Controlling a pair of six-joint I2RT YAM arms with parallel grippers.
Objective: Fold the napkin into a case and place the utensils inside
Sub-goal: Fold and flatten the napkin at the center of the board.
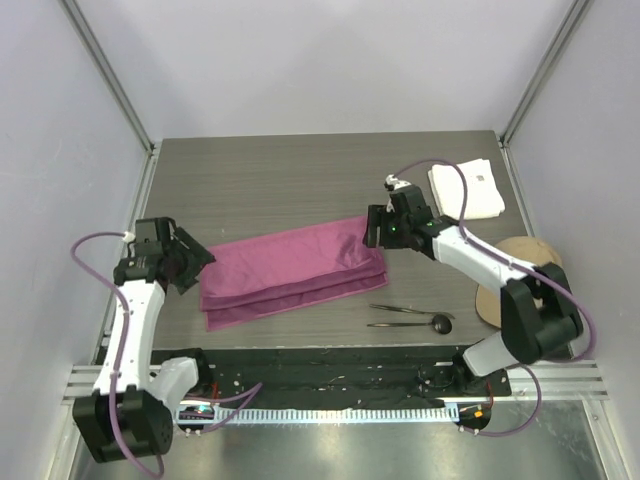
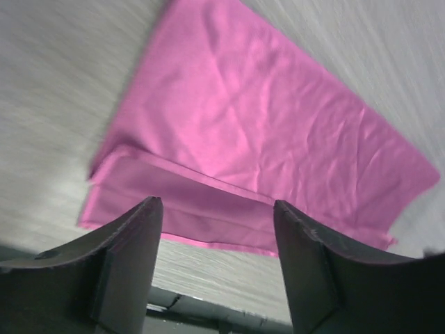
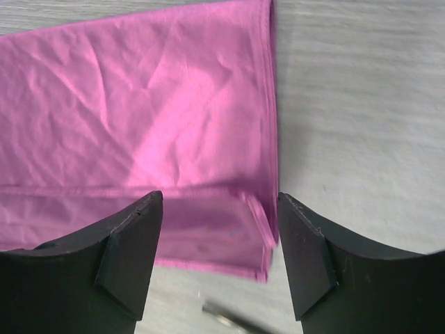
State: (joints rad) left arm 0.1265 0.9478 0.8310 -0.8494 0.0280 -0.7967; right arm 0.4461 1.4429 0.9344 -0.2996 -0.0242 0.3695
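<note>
Left arm (image 1: pixel 135 320): white shells on the links, black joints, a black block at the base.
Right arm (image 1: pixel 480 262): the same white shells over black joints, with a bulky black elbow.
Cables: a purple cable (image 1: pixel 118 352) loops along each arm.
Left gripper (image 1: pixel 200 262): black, with broad, matte, wedge-tipped fingers (image 2: pixel 128 268).
Right gripper (image 1: pixel 368 228): black, with matching fingers (image 3: pixel 128 254) that have bevelled inner edges.

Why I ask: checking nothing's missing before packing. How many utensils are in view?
2. Both lie bare on the table just nearside of the right end of the napkin: a thin dark piece, then the black-headed spoon closer to the table's edge. The folds might hide more.
</note>
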